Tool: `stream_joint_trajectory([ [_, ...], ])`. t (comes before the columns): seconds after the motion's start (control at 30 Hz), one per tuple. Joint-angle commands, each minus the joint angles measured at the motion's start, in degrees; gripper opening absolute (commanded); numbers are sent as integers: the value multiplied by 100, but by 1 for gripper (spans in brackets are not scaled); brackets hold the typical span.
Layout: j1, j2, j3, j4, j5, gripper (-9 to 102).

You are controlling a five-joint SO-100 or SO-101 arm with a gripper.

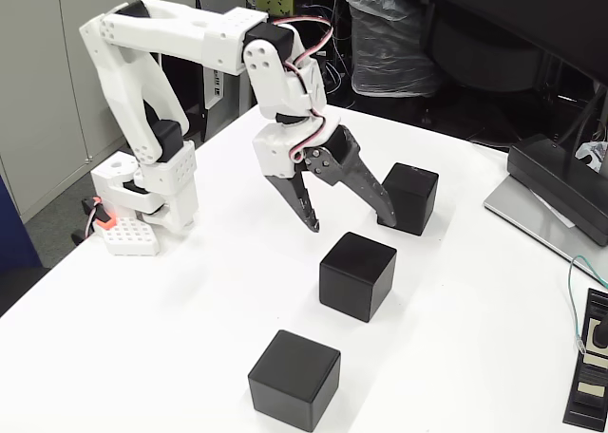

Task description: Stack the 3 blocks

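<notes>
Three matte black cubes sit apart on the white table in the fixed view, in a diagonal line: a far block (411, 197), a middle block (357, 274) and a near block (294, 379). My gripper (351, 224) hangs open just above the table, between the far and middle blocks. One dark fingertip reaches down beside the far block's left face; the other points down left of the middle block. Nothing is between the fingers.
The white arm's base (142, 205) is clamped at the table's left edge. A dark flat device with cables (560, 186) lies at the right on a grey slab. A small black part (589, 371) sits at the right edge.
</notes>
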Motion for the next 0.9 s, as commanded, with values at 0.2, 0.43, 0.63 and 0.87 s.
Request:
stream_joint_trajectory([
  [0.2, 334, -396, -220, -431, 281, 37],
  [0.43, 668, -422, -149, -835, 369, 37],
  [0.63, 659, -1204, -237, -896, 360, 37],
  [0.87, 659, -1995, -686, -1318, 360, 35],
])
